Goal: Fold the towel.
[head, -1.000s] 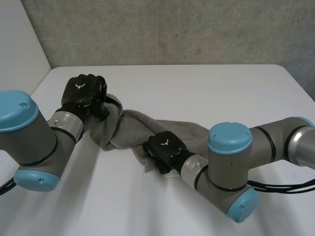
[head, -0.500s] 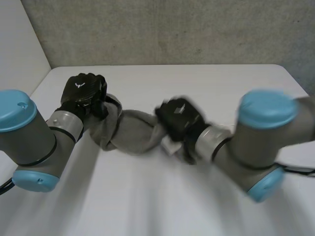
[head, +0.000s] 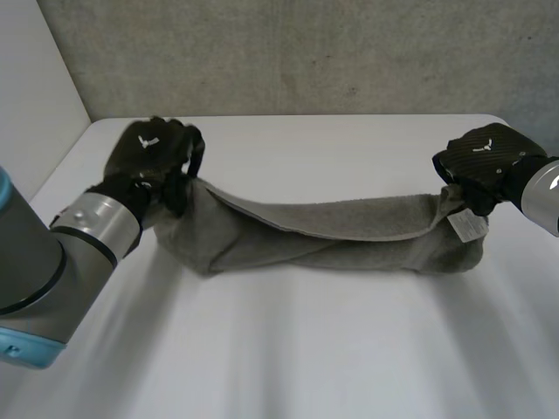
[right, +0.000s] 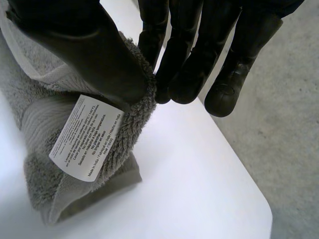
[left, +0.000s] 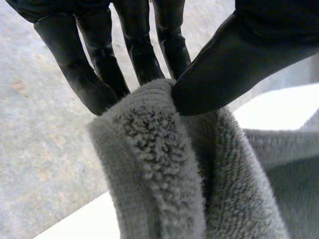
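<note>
Nearest lies bare white worktop (head: 288,349). Just beyond it the grey terry towel (head: 332,236) stretches across the middle as a long, loosely twisted roll. Its belly hangs clear of the surface and both ends are lifted a little. It looks soft, limp and light, with a thick looped pile. It should droop wherever it is unsupported and bunch rather than keep a crease, and it is unlikely to slide out of a firm pinch. On that reading the hold belongs at the corners or the hemmed edge, not in the bulk, so the cloth can be spread flat before any fold.

At one end a white care label (head: 464,225) hangs just under the right hand (head: 482,160). That hand pinches the hem between its thumb and nearly straight fingers (right: 192,50), with its back turned up and the right arm (head: 546,196) coming in from the side. The left hand (head: 150,153) is clamped on the opposite end, its thumb (left: 234,59) pressing the folded edge against the fingers. The left arm (head: 96,223) slants up to it from the near corner. The two hands are well apart. Farthest back is a grey wall (head: 306,52).
</note>
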### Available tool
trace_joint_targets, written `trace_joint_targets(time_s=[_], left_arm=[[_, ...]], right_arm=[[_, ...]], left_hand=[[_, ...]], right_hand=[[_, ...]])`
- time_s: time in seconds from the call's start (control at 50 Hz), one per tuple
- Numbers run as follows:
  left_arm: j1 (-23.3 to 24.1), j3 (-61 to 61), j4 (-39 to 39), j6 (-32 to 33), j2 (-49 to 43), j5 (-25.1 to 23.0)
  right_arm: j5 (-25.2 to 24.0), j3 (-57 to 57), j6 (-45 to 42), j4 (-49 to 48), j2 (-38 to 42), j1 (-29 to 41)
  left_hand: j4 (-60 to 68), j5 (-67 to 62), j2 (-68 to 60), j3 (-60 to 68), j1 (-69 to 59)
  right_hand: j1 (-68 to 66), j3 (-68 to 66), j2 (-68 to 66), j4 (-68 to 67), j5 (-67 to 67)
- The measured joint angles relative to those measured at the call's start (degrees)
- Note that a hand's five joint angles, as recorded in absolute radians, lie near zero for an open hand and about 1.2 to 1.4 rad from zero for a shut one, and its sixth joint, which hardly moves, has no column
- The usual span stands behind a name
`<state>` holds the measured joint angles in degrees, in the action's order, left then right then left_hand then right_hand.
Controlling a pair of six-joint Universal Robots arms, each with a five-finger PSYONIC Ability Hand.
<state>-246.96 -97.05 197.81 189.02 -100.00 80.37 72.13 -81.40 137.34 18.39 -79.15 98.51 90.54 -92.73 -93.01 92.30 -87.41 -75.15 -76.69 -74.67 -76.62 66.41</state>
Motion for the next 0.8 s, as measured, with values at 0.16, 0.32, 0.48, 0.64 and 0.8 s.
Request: trace_joint_targets(time_s=[0.16,0.32,0.48,0.64,0.8], left_arm=[[0.2,3.8,-1.5,13.3,-7.4,-0.6],[0.4,22.8,0.5,24.6,-20.1,-0.2],[0.5,38.5,20.7,14.8,-20.2,1.6],[-0.6,37.2,22.2,2.5,-15.6,4.6],[-1.2,24.8,14.9,3.3,-15.8,2.6]], right_arm=[[0.8,1.6,-1.8,-0.6,4.3,-0.2],[6.2,15.1,-4.4,-12.6,14.8,3.7],[9.7,21.7,-4.2,-52.2,16.6,5.2],[8.1,16.1,0.1,-55.5,11.8,5.0],[1.5,10.9,1.6,-32.1,11.7,4.5]], left_hand=[[0.0,0.0,0.0,0.0,0.0],[0.0,0.0,0.0,0.0,0.0],[0.0,0.0,0.0,-0.2,0.0],[0.0,0.0,0.0,-0.2,0.0],[0.0,0.0,0.0,-0.2,0.0]], right_hand=[[0.0,0.0,0.0,0.0,0.0],[0.0,0.0,-0.4,0.0,0.0],[-0.2,0.0,-2.2,0.0,0.3],[-0.2,0.0,-2.2,0.0,0.3],[-0.2,0.0,-2.2,0.0,0.4]])
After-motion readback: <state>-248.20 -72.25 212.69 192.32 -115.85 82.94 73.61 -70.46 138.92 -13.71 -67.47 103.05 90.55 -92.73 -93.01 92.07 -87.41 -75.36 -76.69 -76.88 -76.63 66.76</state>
